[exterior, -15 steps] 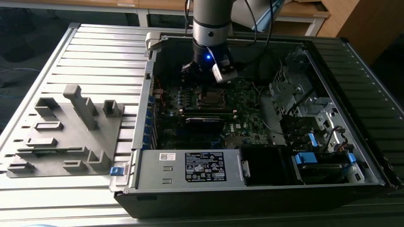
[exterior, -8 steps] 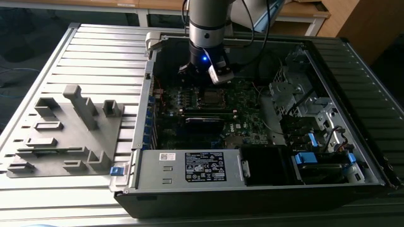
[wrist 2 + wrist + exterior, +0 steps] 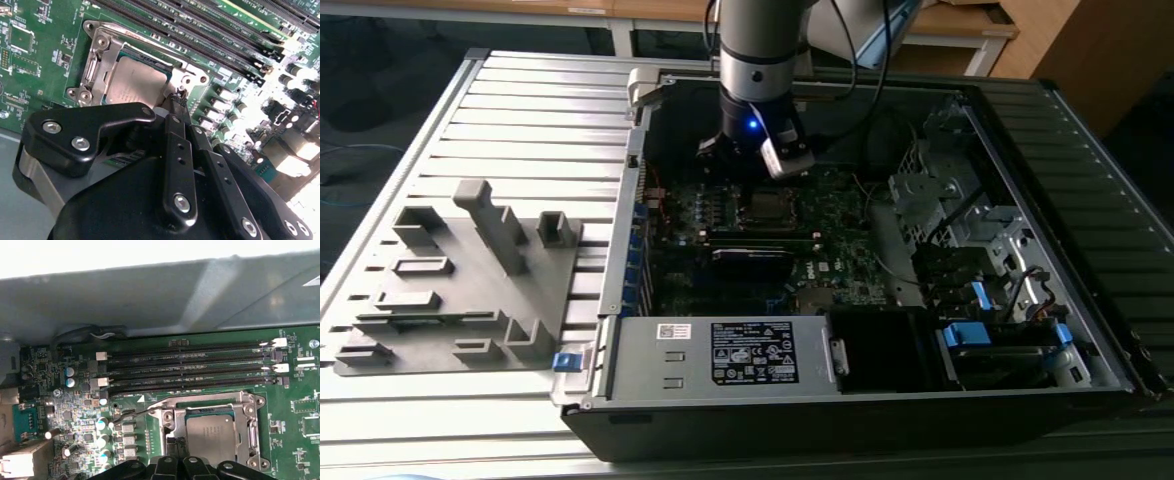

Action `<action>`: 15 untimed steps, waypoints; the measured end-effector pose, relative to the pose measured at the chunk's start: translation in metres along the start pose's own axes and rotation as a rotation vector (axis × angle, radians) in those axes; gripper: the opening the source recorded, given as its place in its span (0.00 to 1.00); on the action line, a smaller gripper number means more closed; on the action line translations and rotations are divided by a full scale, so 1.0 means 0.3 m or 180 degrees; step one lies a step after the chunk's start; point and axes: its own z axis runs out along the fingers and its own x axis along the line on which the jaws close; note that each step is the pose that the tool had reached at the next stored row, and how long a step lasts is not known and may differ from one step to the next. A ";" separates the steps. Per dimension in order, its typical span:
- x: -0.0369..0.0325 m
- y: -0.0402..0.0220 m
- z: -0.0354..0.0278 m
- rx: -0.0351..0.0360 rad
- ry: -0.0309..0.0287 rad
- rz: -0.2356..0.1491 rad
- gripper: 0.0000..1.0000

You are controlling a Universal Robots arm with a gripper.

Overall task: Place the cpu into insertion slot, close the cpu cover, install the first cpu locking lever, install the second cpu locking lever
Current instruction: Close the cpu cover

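cpu [image 3: 135, 82] seated in its socket under the lowered cpu cover [image 3: 97, 60]. gripper [image 3: 177, 102] tip rests just beside the cover's corner; gripper closed and empty. chip: light, rigid, fragile; hold by its edges. cover: thin, stiff; press on the frame only.

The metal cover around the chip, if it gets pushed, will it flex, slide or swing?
The cover looks like thin sheet metal, so it is probably stiff along its edges but bendable if pried. It lies flat around the chip with screws at its corners, so a push likely won't slide it. Its smooth shine suggests a slippery grip.
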 end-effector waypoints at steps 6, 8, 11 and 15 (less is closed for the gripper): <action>0.000 0.000 0.010 -0.0002 0.0000 -0.0019 0.11; 0.001 0.000 0.017 -0.0005 0.0000 -0.0024 0.11; 0.001 0.000 0.018 -0.0005 0.0001 -0.0026 0.11; 0.002 0.000 0.019 -0.0006 0.0000 -0.0057 0.11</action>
